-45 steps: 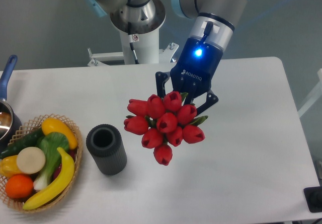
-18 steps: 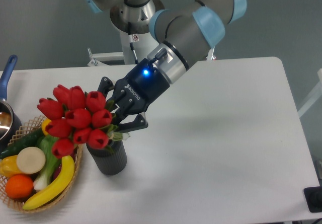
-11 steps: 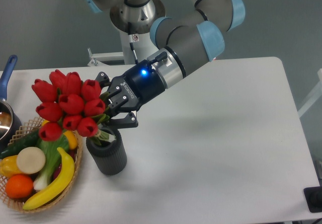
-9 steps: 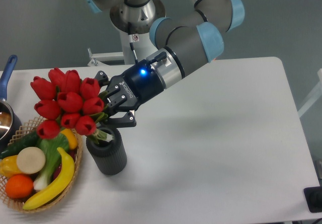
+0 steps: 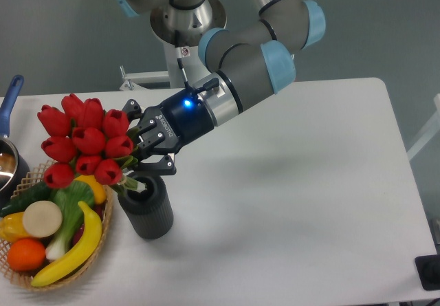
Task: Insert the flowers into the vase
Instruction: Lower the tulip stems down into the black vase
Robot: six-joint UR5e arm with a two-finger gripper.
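The flowers (image 5: 82, 141), a tight bunch of red tulip buds on green stems, lean up and to the left from above the vase's mouth. My gripper (image 5: 141, 143) is shut on the stems just below the buds, coming in from the right. The vase (image 5: 146, 206), a dark grey ribbed cylinder, stands upright on the white table directly under the gripper. The stem ends are in view above its mouth, not yet in it.
A wicker basket (image 5: 103, 213) of toy produce, with a banana (image 5: 72, 247) and an orange (image 5: 26, 254), sits just left of the vase, partly under the buds. A metal pot with a blue handle (image 5: 8, 103) is at the far left edge. The arm's base (image 5: 185, 38) stands behind.
The gripper carried the flowers from the table's middle leftward to the vase, tilting them. Over the last half second the bunch shifted slightly left and down, stems at the vase's mouth.
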